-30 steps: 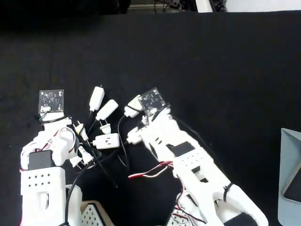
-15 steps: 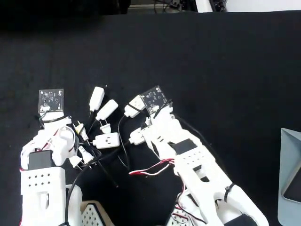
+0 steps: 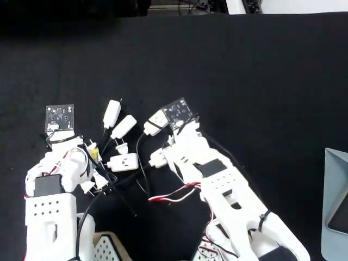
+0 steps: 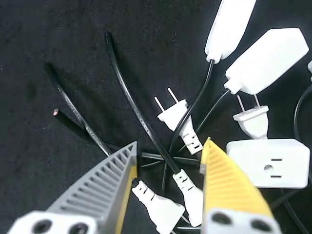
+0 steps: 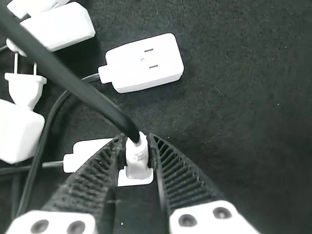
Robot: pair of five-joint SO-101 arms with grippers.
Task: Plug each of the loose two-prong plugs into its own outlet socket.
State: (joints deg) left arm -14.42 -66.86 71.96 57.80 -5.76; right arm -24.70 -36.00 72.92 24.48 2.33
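**A loose socket and a knot of cords are the trouble spots**

The held plug (image 5: 135, 163) is pinched between the narrowly closed fingers (image 5: 92, 185) of the right gripper (image 5: 135, 138), close to the table (image 3: 261, 81). Its thick black cord (image 5: 63, 73) runs up out of the grasp, and I cannot see its prongs. In the high view a free outlet socket (image 3: 155, 120) lies at about 12 o'clock from it, and a second socket (image 3: 124, 162) lies at 9 o'clock, both near. Nothing pins either one down. My worry is that a push would skid the socket across the table rather than seat the prongs. The grip also sits up by the cord end, so the plug may pivot under load. The stiff cord could pull it off line as well.

Farther out, the left gripper (image 4: 169, 145) hangs with its fingers (image 4: 226, 185) partly open over a crossing of thin black cords (image 4: 131, 102) and white cord ends (image 4: 156, 204). The first loose plug (image 4: 174, 115) lies at 12 o'clock from that gap. The other loose plug (image 4: 251, 122) lies at 2 o'clock, just beside the second socket. A close made here would likely catch a cord instead of a plug body. Lifting that cord would drag its neighbours, perhaps including the very socket the right arm needs. The two arms also work near each other, so a sideways reach risks a knock.
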